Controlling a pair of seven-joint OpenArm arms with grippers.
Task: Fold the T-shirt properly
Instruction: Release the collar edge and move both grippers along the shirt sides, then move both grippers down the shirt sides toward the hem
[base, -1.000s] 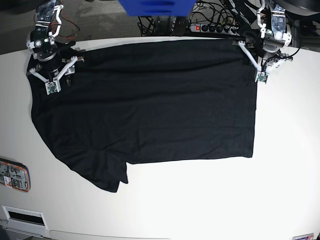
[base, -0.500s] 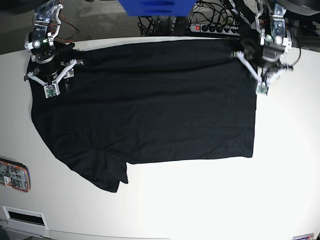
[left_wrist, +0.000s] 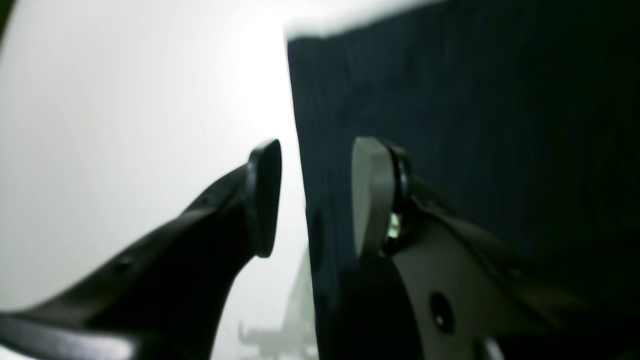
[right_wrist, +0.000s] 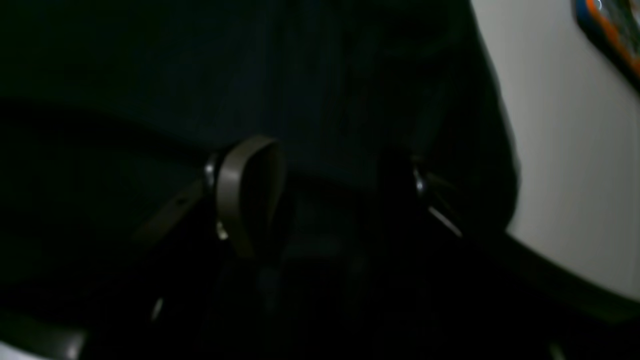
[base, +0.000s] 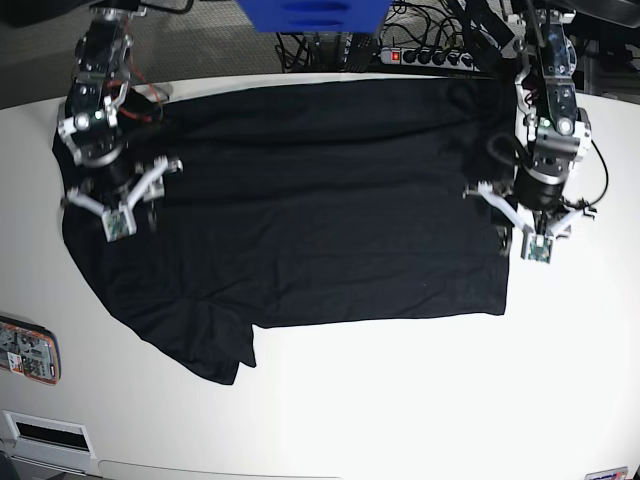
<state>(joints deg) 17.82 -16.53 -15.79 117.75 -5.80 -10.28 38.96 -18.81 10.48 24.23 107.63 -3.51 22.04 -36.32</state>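
The black T-shirt (base: 290, 200) lies spread flat on the white table (base: 400, 400), with a sleeve sticking out at the front left. My left gripper (base: 530, 215) hovers at the shirt's right edge. In the left wrist view this left gripper (left_wrist: 315, 197) is open, with the T-shirt (left_wrist: 475, 125) edge running under the gap: one finger over bare table, the grey pad (left_wrist: 370, 195) over cloth. My right gripper (base: 112, 195) is over the shirt's left part. In the right wrist view the right gripper (right_wrist: 330, 195) stands open above the dark T-shirt (right_wrist: 250, 75).
An orange-edged device (base: 28, 350) lies at the table's left edge, also seen as the device (right_wrist: 610, 25) in the right wrist view. A power strip (base: 430, 55) with cables and a blue object (base: 315, 12) sit behind the far edge. A white plate (base: 45, 432) is at the front left corner.
Both arms have moved toward the front of the table. The left gripper went from the shirt's far right corner to mid right edge. The right gripper came down a shorter way. The shirt has not shifted.
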